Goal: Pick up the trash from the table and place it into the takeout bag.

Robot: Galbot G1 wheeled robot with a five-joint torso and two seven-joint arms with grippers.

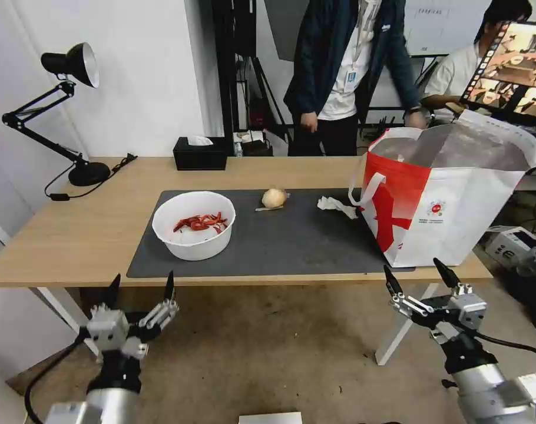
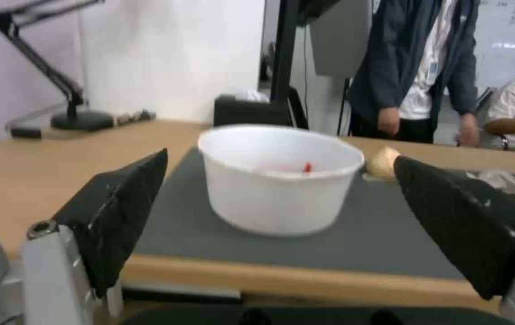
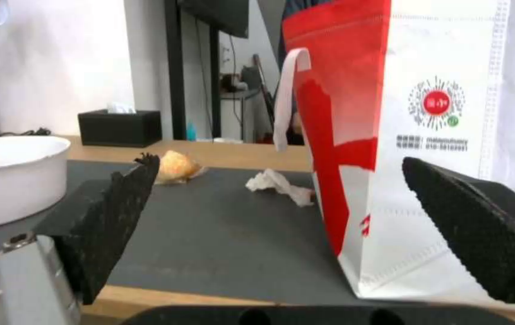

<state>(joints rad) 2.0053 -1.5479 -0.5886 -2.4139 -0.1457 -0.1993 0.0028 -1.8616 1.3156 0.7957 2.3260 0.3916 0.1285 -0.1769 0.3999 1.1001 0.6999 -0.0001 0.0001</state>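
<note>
On the dark mat of the table (image 1: 73,235) stands a white bowl (image 1: 194,225) (image 2: 278,178) (image 3: 11,174) holding red peel scraps. A beige wrapped ball (image 1: 274,198) (image 2: 383,162) (image 3: 176,167) lies mid-mat, and a crumpled white tissue (image 1: 337,206) (image 3: 278,185) rests beside the takeout bag (image 1: 450,194) (image 3: 402,149), which stands open at the table's right end. My left gripper (image 1: 141,284) (image 2: 282,221) hovers open above the table's height, near its front edge, facing the bowl. My right gripper (image 1: 421,272) (image 3: 282,221) is open in front of the bag.
A black tissue box (image 1: 200,153) and a black desk lamp (image 1: 73,118) stand along the table's far edge. White table legs (image 1: 406,330) reach the floor near my right arm. People stand and sit behind the table; one hand hangs beyond the bag's far rim.
</note>
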